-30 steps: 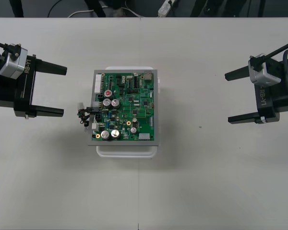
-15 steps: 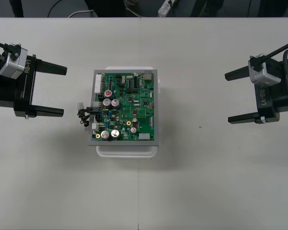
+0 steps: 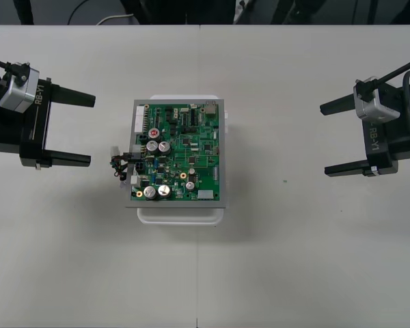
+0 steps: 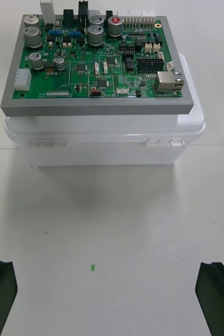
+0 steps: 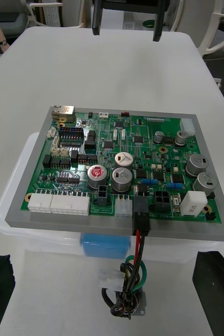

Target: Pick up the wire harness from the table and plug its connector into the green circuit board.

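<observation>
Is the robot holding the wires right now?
No, nothing is held. The left gripper and right gripper stand open at their sides; the harness hangs from its plug in the green circuit board.

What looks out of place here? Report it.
Nothing stands out. The harness's black plug sits in the green circuit board's edge, its wires hanging beside the white base. The left tool and right tool wait open at their sides.

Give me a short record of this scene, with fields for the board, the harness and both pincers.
board: green circuit board on a white base, mid-table
harness: black plug seated in the board's left edge; wires hang down beside the base
left pincer: open, parked at the left, apart from the board
right pincer: open, parked at the right
</observation>
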Robot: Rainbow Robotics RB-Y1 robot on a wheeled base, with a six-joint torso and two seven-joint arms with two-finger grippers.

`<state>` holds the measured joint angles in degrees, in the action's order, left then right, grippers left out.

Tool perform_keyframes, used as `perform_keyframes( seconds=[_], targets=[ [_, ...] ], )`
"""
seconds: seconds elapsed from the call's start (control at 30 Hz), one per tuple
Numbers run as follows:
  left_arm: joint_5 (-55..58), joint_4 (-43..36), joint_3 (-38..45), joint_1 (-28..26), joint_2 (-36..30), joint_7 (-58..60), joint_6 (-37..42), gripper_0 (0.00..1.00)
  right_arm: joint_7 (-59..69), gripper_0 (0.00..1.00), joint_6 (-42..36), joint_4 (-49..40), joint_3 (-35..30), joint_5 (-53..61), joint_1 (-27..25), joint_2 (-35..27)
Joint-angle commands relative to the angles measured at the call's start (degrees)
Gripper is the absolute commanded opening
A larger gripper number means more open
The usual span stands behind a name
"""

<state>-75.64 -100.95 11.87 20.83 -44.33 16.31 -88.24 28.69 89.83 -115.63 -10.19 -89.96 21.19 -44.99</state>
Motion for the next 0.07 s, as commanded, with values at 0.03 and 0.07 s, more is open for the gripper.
perform_keyframes(
  seconds=[0.03, 0.07],
  targets=[
    [0.93, -0.83, -0.79, 2.20, -2.34, 0.91, -1.76, 1.00, -1.88, 1.00, 0.17, -0.12, -1.94, 0.05, 1.75, -2.21],
    [0.93, -0.83, -0.79, 2.20, -2.34, 0.91, -1.76, 1.00, -1.88, 1.00, 0.17, -0.12, -1.94, 0.05, 1.75, -2.21]
  ],
)
